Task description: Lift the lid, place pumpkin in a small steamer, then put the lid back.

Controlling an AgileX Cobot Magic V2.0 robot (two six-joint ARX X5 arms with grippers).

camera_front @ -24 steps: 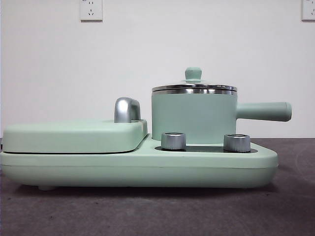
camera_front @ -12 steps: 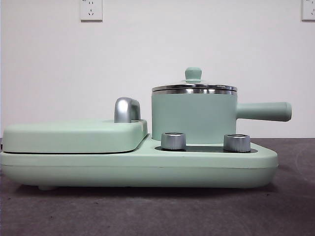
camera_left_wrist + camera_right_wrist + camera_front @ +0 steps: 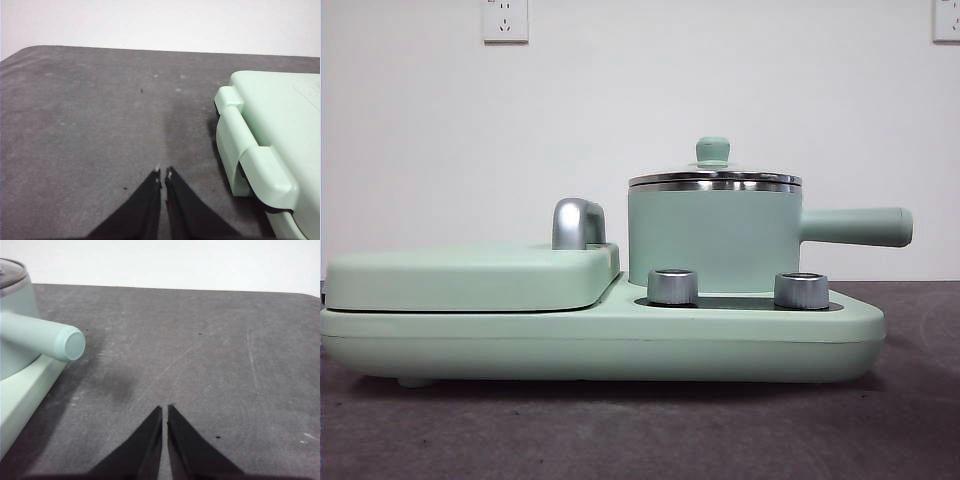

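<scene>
The small steamer (image 3: 714,236) stands on the right half of a wide mint-green base (image 3: 600,340), its long handle (image 3: 855,227) pointing right. The lid (image 3: 714,178) rests on the steamer's rim, with its small green knob (image 3: 713,150) on top. The pumpkin is out of view. My left gripper (image 3: 163,172) is shut with nothing in it, low over the grey mat beside the base's hinged end (image 3: 260,150). My right gripper (image 3: 165,409) is shut and empty over the mat, off to the side of the steamer's handle (image 3: 45,338). Neither arm appears in the front view.
A flat mint-green cover (image 3: 470,275) with a chrome handle (image 3: 577,223) sits on the left half of the base. Two silver knobs (image 3: 673,286) (image 3: 801,290) stand in front of the steamer. Dark grey mat (image 3: 210,350) spreads on both sides of the appliance. A white wall stands behind.
</scene>
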